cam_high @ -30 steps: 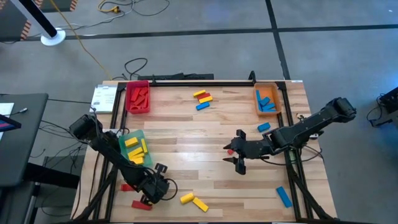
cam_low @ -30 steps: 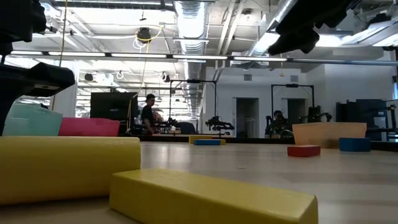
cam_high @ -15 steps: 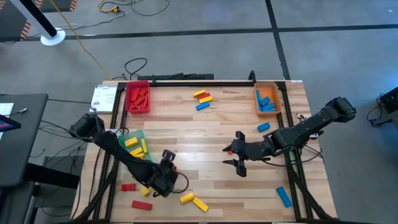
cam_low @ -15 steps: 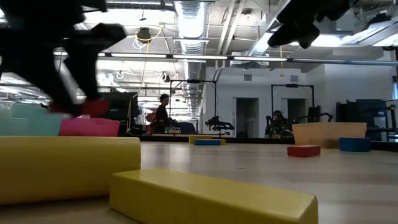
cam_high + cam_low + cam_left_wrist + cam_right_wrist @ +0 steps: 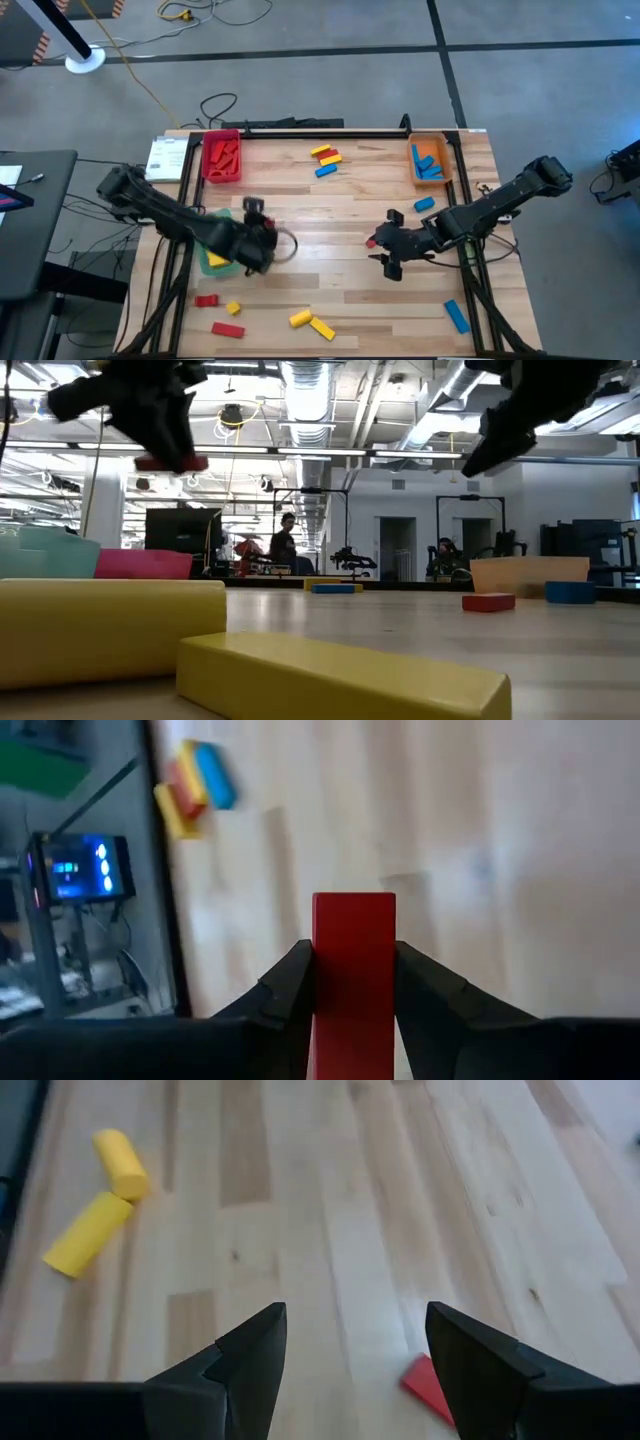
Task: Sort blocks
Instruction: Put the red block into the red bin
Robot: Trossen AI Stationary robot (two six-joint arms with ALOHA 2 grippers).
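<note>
From above, the left pincer (image 5: 262,232) sits over the tabletop (image 5: 340,290) just beside the green tray (image 5: 214,262), but what it carries is hard to make out there; the left wrist view settles it, showing a red block (image 5: 353,970) clamped upright between the two dark fingers (image 5: 285,995), with a yellow, red and blue cluster (image 5: 192,787) lying well ahead of it. The low view adds that this pincer hangs clear above the wood with the red block at its tip. The right pincer (image 5: 388,258) stands wide, holding nothing; in the high view a second red block (image 5: 371,243) lies just beside it, and the right wrist view shows only a corner of that block near one finger, apart from it, plus two yellow blocks (image 5: 100,1200) farther ahead that the overhead view places near the front edge. The overhead view and the low view both show the red tray (image 5: 221,157) and orange tray (image 5: 430,160) beyond both pincers.
</note>
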